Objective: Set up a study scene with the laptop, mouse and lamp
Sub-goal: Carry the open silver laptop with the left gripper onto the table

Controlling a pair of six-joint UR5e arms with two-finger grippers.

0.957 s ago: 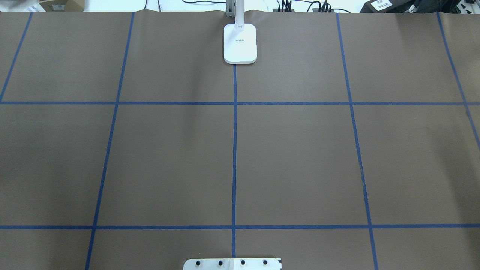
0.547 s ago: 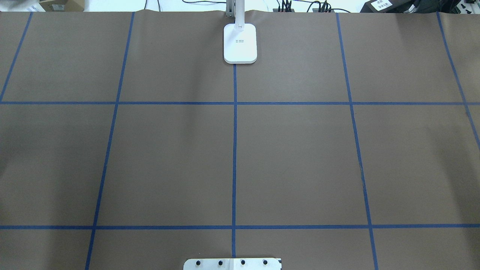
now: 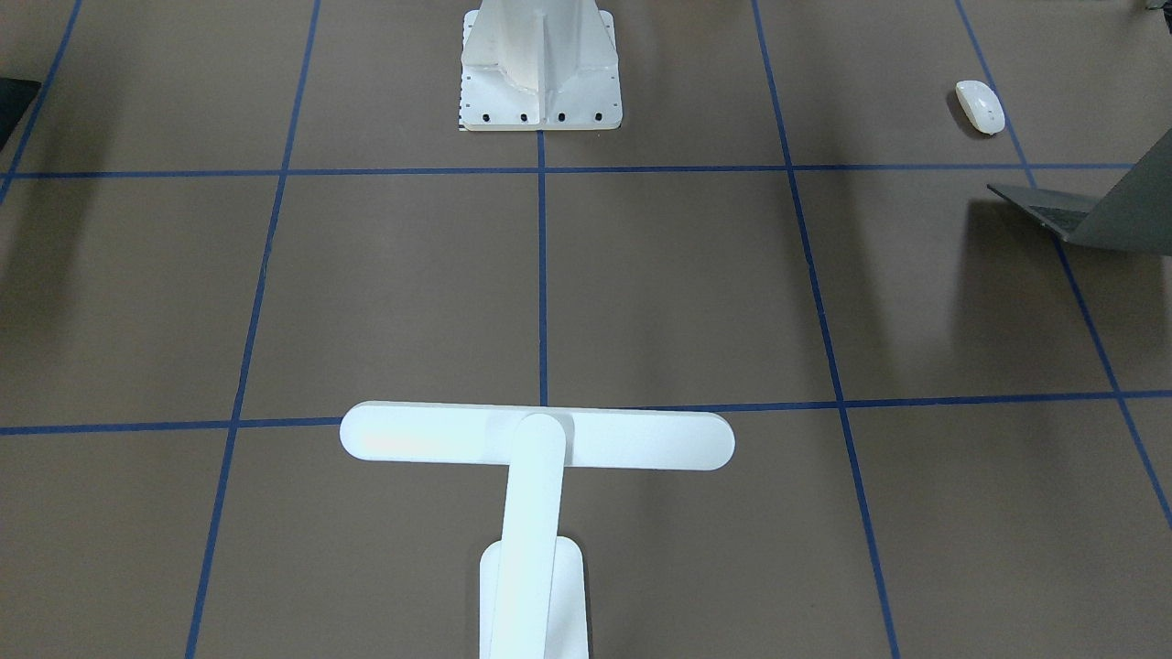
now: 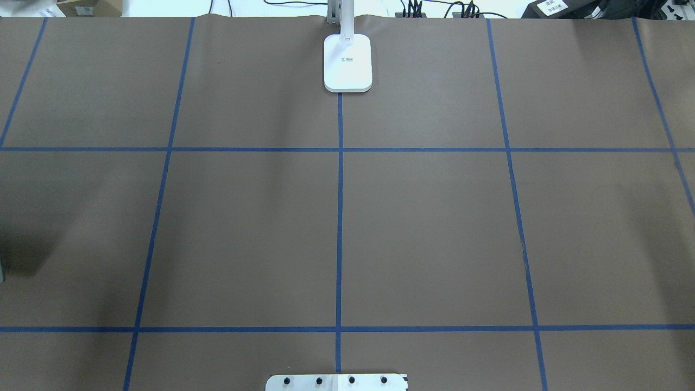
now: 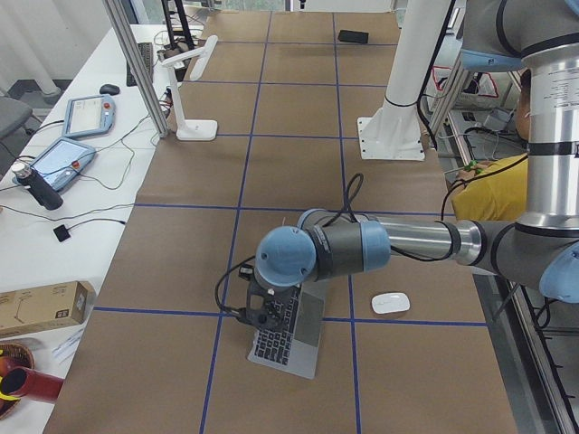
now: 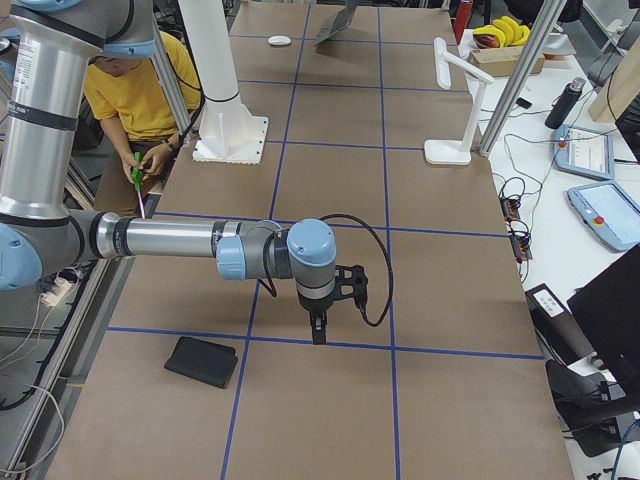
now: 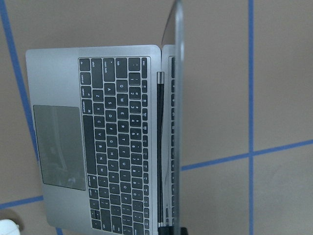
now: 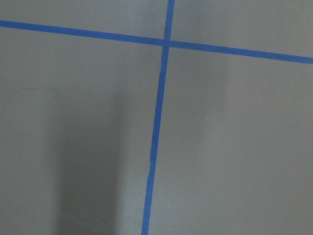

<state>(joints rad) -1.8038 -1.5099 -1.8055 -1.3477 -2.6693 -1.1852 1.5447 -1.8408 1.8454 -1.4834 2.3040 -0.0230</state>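
Laptop open, near mouse | left jaws: closed on laptop | right jaws: cannot tell

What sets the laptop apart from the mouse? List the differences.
The laptop is grey with black keys; the mouse is glossy white. The laptop is far larger than the mouse. The laptop is open, lid raised; the mouse lies flat. Only the mouse rests on the brown table.

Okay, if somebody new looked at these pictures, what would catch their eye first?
Probably the glossy white lamp, its T-shaped head looming in the front-facing view, centred on the operators' side. Next, the open laptop far toward the robot's left, with the left arm stretched over it and the mouse lying beside it.
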